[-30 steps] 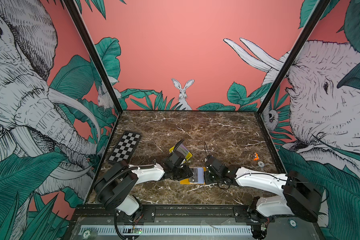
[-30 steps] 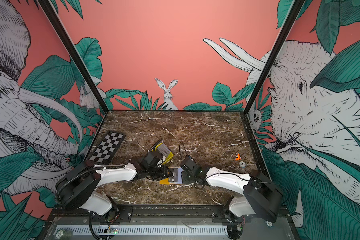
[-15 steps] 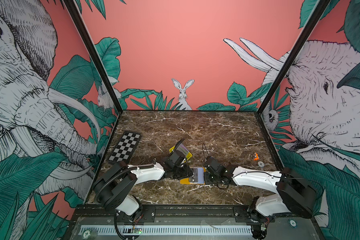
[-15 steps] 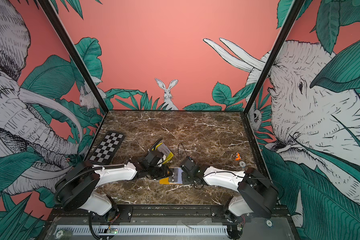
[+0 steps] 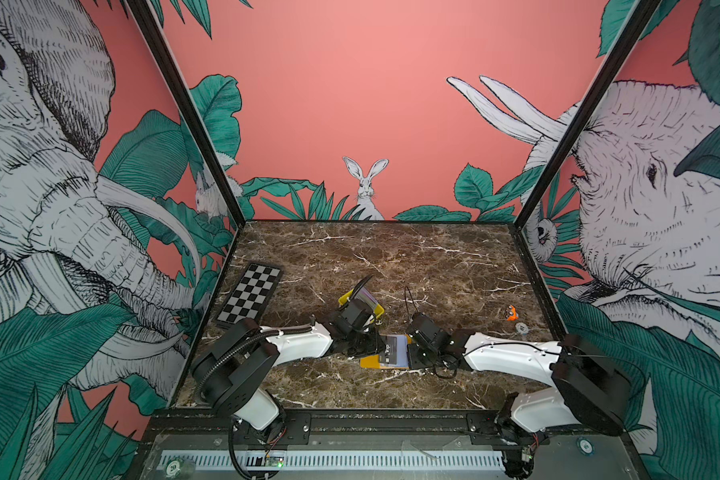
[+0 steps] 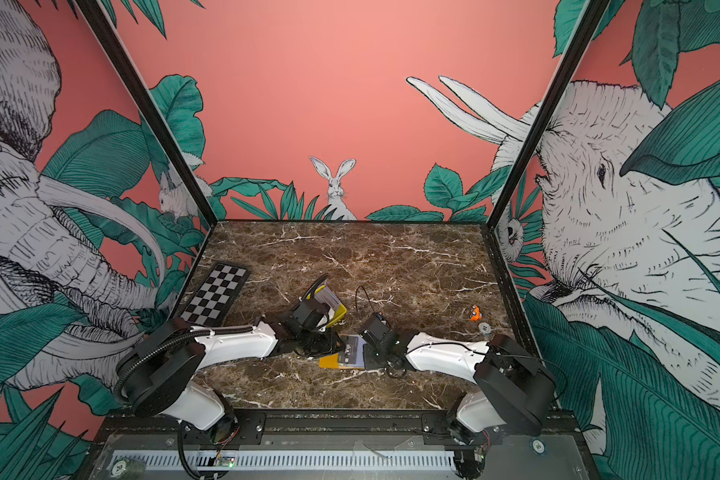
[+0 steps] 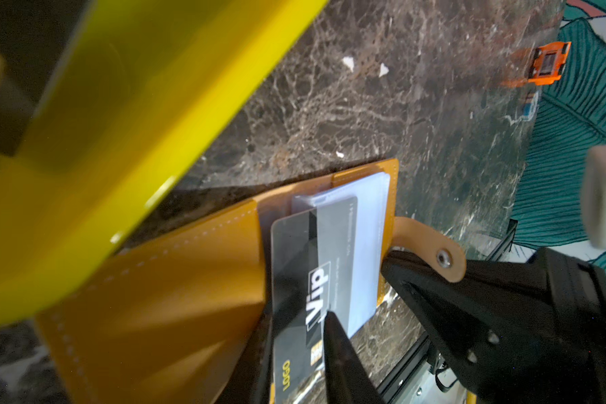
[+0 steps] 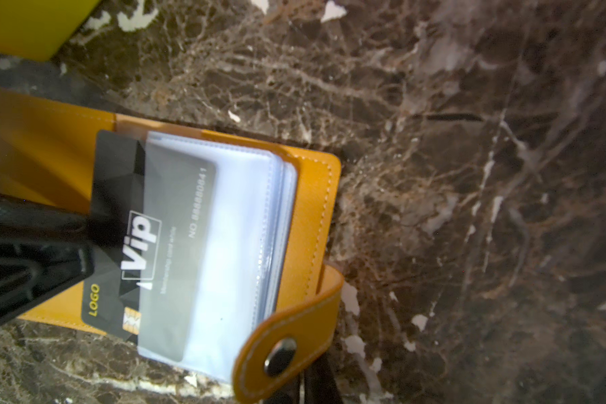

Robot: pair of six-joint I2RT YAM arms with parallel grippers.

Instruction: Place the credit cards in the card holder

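**Card half in, sliding it home**

The card holder [image 8: 312,196] is lying open on the table [image 8: 469,157], approx. midway btw. the two arms. Its snap tab [image 8: 284,349] is hanging off the outer edge. One credit card [image 8: 116,168], "Vip" face up, is sitting partway inside the holder's top clear sleeve [image 8: 245,217]. The card's other half is sticking out over the holder's plain flap.

The L fingers [image 5: 375,347] are working at that free end. They're narrowly parted, one tip lying on the card face, the other running alongside its long edge. Whether they're really pinching it, can't tell. The R fingers [image 7: 396,262] are clenched and pressing against the holder's edge right under the tab, prob. pinning it. Nothing is visibly clamped btw. them.

Doing this step well, IMO:
- The card should be travelling flat and square w/ the sleeve mouth, so no corner is catching the stitched seam.
- Pushing low and slow is the way, b/c the sleeve film looks floppy and could be buckling.
- The R side should be keeping the holder steady, else the whole thing is skating over the marble.

What look like spare cards [image 5: 366,296] are waiting in the yellow tray [image 7: 119,105] just beyond the holder.
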